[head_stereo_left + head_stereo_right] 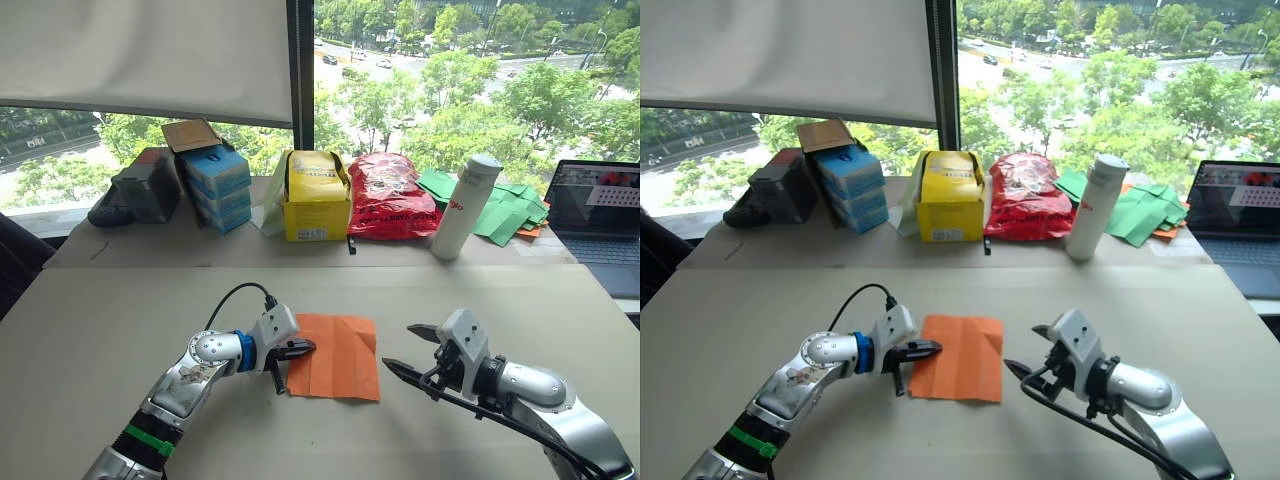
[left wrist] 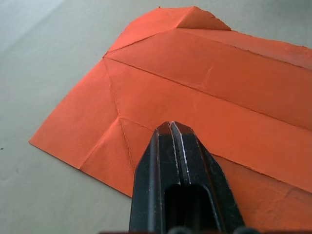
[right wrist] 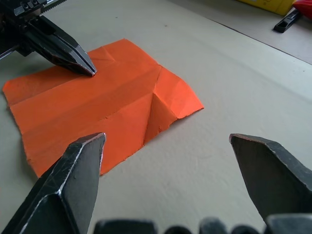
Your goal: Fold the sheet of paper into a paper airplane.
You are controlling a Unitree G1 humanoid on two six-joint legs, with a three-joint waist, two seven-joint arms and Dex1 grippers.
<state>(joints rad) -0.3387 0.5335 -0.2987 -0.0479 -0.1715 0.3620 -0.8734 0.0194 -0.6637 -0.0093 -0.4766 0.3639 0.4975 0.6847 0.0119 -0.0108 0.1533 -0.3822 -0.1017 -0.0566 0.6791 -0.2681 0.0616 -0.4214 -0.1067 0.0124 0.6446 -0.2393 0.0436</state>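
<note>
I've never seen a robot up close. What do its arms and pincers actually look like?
Both arms are shiny silver metal. The left arm has a blue ring at the wrist, a green band lower down and a looping black cable. Each ends in a pale grey block with two pointed black fingers: the left gripper and the right gripper.

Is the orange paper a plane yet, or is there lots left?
Lots left. The sheet of paper lies nearly flat, showing only creases and one small folded corner. The shut left gripper is pressing on its edge; the open right gripper is moving beside it. No wings or nose yet.
</note>
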